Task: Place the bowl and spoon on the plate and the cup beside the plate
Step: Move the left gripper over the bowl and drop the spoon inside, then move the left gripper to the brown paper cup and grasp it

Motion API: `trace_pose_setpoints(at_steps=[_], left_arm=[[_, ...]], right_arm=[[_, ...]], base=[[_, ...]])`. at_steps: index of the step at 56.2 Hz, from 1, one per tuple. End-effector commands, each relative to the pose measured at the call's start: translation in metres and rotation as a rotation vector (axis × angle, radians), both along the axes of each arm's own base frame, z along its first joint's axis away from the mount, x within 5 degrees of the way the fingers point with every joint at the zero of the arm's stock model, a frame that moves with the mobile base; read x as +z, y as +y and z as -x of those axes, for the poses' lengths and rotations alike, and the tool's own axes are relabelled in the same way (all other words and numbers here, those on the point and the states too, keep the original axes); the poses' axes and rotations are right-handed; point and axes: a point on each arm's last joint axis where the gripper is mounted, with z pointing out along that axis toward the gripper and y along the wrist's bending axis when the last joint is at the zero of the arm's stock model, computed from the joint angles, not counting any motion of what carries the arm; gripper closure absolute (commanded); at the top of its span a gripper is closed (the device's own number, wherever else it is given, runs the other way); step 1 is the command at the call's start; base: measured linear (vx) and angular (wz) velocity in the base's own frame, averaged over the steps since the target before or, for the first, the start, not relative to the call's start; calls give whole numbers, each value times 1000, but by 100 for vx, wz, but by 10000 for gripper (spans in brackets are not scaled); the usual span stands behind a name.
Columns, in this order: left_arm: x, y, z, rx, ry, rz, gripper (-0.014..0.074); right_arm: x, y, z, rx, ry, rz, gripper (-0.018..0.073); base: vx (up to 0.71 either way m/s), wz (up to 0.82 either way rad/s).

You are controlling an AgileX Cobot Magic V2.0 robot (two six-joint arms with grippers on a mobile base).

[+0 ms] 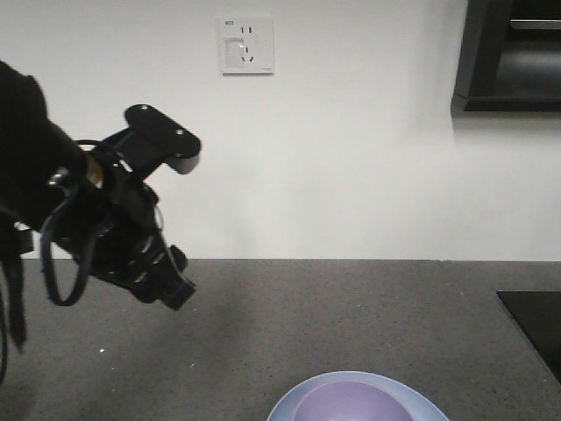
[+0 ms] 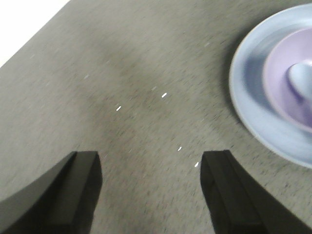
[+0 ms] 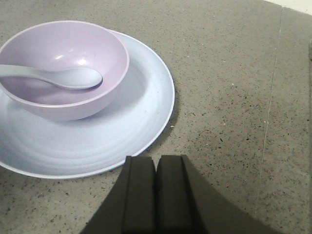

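- The plate (image 3: 139, 109) is sitting flat on the grey speckled countertop (image 3: 234, 97). In the right wrist view it is lying at 10 o'clock from the right gripper (image 3: 156, 168).
- The bowl (image 3: 73, 51) is standing upright on the plate, offset toward the plate's 10 o'clock side and leaving a wide bare crescent of plate toward 4 o'clock.
- The spoon (image 3: 73, 77) is lying inside the bowl, scoop resting on the bowl floor and handle running out toward 9 o'clock over the bowl's rim.
- The right gripper is showing its two fingers pressed together with no gap and gripping nothing. It is hovering just off the plate's 5 o'clock edge.
- The left gripper (image 2: 150, 168) is holding its fingers spread wide apart, with only bare countertop showing between them. In the left wrist view the plate is lying at 2 o'clock from it, well apart.
- In the front view the left arm (image 1: 105, 219) is hanging above the countertop at 9 o'clock, clear of the plate, which is showing at the 6 o'clock edge.
- A white wall socket (image 1: 245, 45) is sitting at 12 o'clock on the wall. A dark cabinet (image 1: 508, 57) is occupying 2 o'clock, and a black panel (image 1: 535, 329) is lying on the countertop at 4 o'clock.
- A thin seam (image 3: 273, 97) is crossing the countertop at 2 o'clock from the right gripper.
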Motion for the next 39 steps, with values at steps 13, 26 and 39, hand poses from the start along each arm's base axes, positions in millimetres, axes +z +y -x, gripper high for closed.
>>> trace_pose_setpoints(at_steps=[13,26,39], left_arm=[[-8,68,43,181,-30,-5,37],[-40,111,52,402,-23,-82,37],[-59,132,50,483,-30,-144,37]], right_arm=[[15,0,-5,-15,-102,-18,568],[15,0,-5,-15,-102,-18,568],[15,0,-5,-14,-93,-16,568]], base=[[0,0],[0,0],[0,0]])
